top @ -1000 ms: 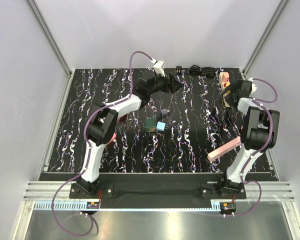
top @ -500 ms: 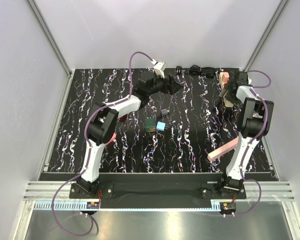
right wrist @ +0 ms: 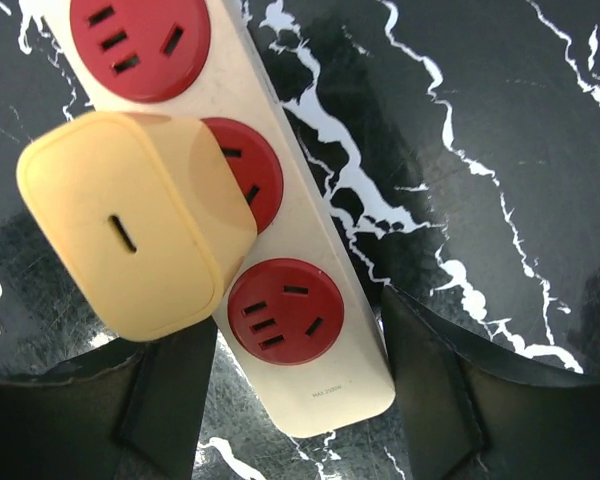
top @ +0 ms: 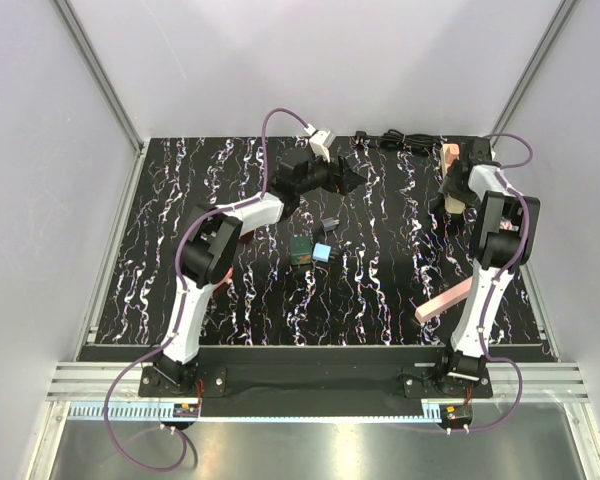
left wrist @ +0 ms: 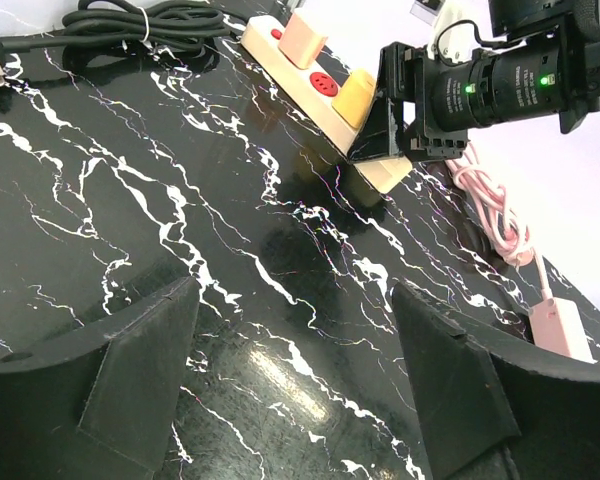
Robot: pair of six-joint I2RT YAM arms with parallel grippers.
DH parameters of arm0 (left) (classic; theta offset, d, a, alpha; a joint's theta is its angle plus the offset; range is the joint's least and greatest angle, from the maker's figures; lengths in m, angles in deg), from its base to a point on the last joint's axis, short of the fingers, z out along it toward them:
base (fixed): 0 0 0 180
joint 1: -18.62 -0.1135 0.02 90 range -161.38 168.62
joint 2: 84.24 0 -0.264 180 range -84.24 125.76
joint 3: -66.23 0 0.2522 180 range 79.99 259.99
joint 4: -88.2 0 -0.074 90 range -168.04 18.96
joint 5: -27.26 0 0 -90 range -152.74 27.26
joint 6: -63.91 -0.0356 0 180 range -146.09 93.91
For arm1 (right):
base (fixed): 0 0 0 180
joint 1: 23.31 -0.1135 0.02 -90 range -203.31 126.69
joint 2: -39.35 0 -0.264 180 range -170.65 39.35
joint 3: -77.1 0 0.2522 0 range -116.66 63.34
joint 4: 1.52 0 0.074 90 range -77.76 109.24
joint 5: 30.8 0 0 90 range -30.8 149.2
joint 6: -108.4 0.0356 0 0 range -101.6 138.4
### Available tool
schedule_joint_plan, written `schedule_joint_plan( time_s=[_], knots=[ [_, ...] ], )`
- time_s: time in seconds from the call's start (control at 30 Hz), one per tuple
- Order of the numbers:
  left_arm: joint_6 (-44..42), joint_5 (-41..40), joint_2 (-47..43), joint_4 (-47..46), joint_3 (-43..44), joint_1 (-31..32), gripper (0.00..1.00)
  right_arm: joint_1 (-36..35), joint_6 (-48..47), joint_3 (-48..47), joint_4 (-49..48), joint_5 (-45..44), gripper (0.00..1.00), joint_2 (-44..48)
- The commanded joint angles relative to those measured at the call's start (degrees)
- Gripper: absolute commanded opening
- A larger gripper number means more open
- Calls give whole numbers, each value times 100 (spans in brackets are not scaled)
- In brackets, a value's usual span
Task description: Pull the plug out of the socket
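Note:
The socket (right wrist: 315,345) is a beige strip with red round outlets at the table's far right (top: 449,172). A yellow plug (right wrist: 130,225) sits in the second outlet from its near end. A pink plug (left wrist: 302,38) sits further along. My right gripper (right wrist: 300,400) is open, with one jaw on each side of the strip's near end, just short of the yellow plug. In the left wrist view the right gripper (left wrist: 388,135) stands next to the yellow plug (left wrist: 358,95). My left gripper (left wrist: 295,370) is open and empty over bare table, left of the socket (left wrist: 325,85).
A coiled black cable (top: 400,142) lies at the back edge. A flat pink bar (top: 448,298) lies near the right arm's base. A green block (top: 300,250), a blue block (top: 322,252) and a small dark adapter (top: 329,222) sit mid-table. A pale pink adapter with cord (left wrist: 555,325) lies right of the strip.
My right gripper has swung from beside the strip to its near end, and its jaws now straddle that end. My left gripper has dropped slightly.

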Motion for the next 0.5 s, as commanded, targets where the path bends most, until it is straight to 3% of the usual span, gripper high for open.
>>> schedule_joint_plan(
  time_s=[0.0, 0.03, 0.1, 0.3, 0.37, 0.4, 0.47],
  knots=[
    [-49, 103, -1, -419, 209, -48, 82, -455, 199, 394, 158, 177, 44, 264],
    [-41, 94, -1, -410, 217, -57, 82, -509, 303, 500, 150, 186, 33, 403],
    [-58, 68, 8, -393, 217, -57, 82, -641, 418, 851, 123, 256, 29, 545],
    [-23, 50, 43, -322, 244, -83, 81, -1063, 673, 1931, 53, 422, 29, 1248],
    [21, 68, 78, -322, 296, -83, 81, -1063, 779, 2170, -96, 650, 33, 1468],
    [21, 68, 122, -314, 314, -83, 81, -1063, 814, 2311, -140, 695, 44, 1581],
    [12, -28, 157, -261, 358, -83, 80, -1063, 806, 2408, -149, 722, 57, 1696]
  ],
)
